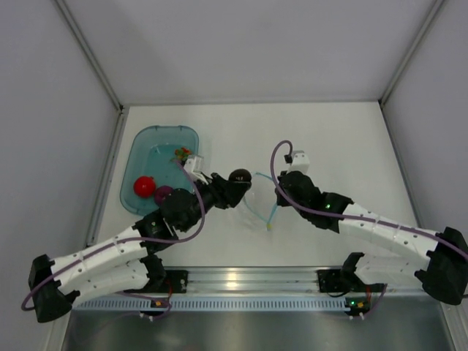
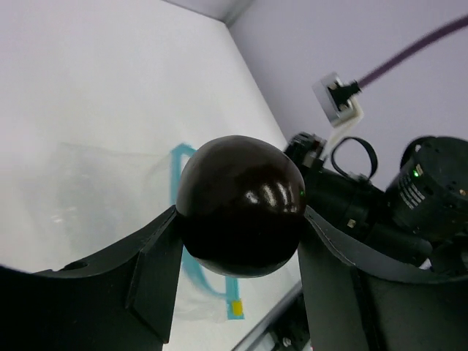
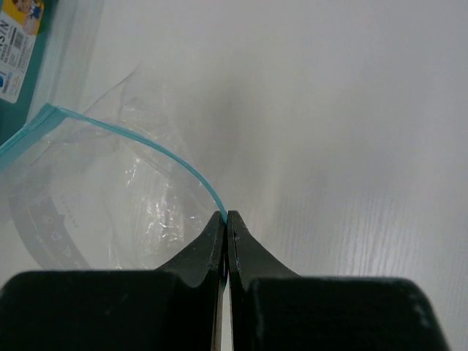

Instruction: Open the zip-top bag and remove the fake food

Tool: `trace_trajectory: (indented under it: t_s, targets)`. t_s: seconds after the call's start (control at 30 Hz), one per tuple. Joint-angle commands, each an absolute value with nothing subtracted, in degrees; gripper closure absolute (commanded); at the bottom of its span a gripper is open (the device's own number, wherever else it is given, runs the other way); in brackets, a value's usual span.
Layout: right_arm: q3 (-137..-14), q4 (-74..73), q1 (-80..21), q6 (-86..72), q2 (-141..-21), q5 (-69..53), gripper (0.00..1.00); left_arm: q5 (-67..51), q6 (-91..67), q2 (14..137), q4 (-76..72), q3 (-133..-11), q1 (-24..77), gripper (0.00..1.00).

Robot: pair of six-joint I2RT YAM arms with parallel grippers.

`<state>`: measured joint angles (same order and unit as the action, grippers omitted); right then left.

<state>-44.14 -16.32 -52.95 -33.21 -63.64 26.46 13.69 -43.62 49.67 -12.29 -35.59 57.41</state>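
Note:
My left gripper (image 1: 238,180) is shut on a dark purple-black toy food piece (image 2: 241,205) and holds it above the table, just left of the clear zip-top bag (image 1: 259,208). My right gripper (image 3: 227,216) is shut on the bag's light blue zip strip (image 3: 172,162) and keeps that edge lifted. The bag lies open between the two grippers; in the left wrist view its blue strip (image 2: 191,274) shows under the held piece. A red ball (image 1: 144,186), a pink-magenta piece (image 1: 164,192) and a green-orange-red bit (image 1: 181,154) lie in the teal tub (image 1: 139,146).
The translucent teal tub stands at the left of the table, close behind my left arm. Grey walls enclose the table on the left, back and right. A metal rail (image 1: 241,279) runs along the near edge.

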Motion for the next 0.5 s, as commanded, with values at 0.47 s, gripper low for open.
trace_trajectory:
  t_s: [0.47]
  targets:
    - [-49.8, -26.2, -46.1, -27.9, -54.1, 31.2, 1.00, 30.9, -37.5, 59.6, 22.9, -55.8, 26.0, 1.00]
